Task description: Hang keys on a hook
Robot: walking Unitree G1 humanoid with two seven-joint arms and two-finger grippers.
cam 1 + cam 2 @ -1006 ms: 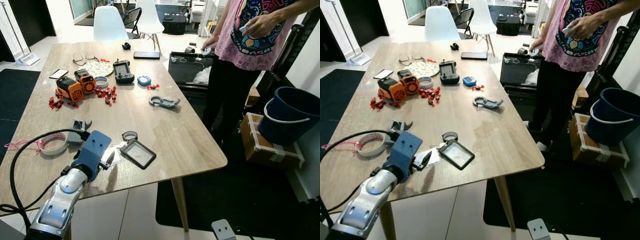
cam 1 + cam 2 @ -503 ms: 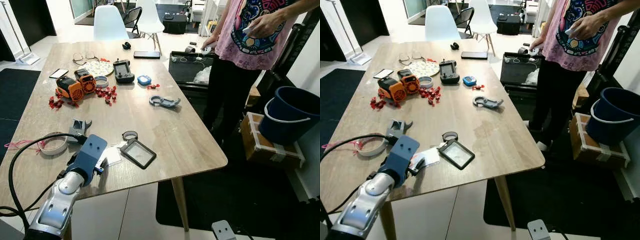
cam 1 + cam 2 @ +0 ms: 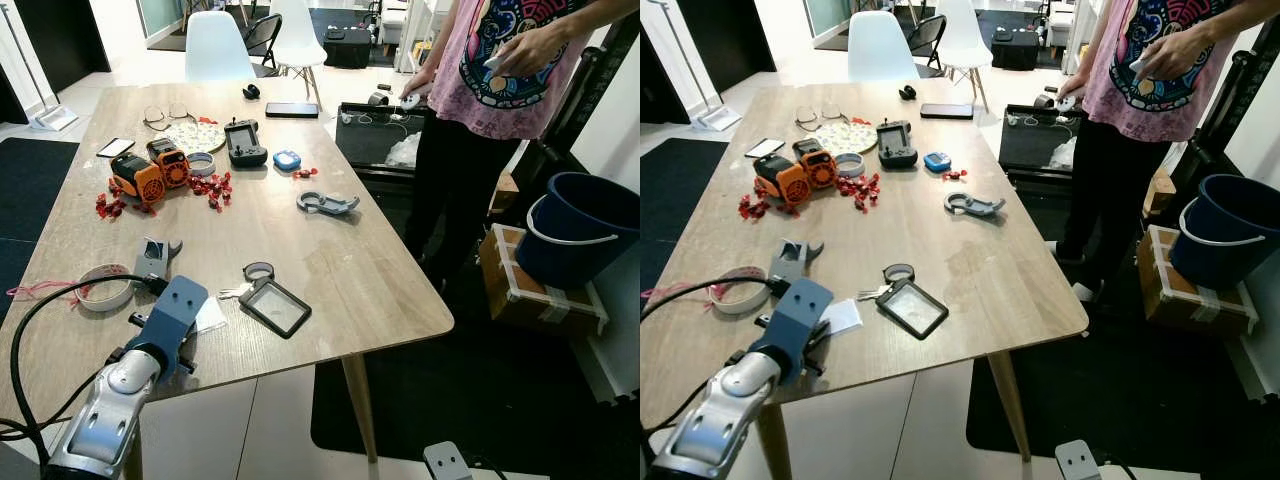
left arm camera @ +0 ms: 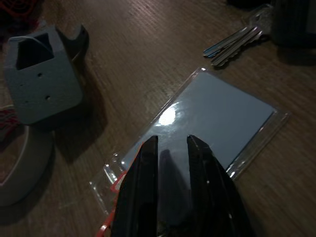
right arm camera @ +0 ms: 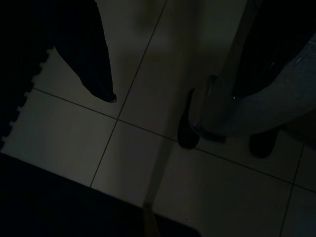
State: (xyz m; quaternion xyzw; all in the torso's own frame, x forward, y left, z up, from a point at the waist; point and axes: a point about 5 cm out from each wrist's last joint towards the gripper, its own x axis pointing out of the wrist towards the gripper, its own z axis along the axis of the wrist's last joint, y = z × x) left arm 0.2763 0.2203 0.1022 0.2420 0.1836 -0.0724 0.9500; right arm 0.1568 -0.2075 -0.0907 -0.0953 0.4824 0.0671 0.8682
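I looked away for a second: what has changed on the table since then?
The left gripper has pulled back toward the near table edge, now hovering open over the clear laminated card, holding nothing. The silver keys, black-framed tag and grey plastic hook stayed put.

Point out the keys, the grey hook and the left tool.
keys [image 4: 231,45]: left wrist view, on the blades.
grey hook [image 3: 327,203]: left eye view, on its body.
left tool [image 4: 170,148]: left wrist view, between the fingertips.
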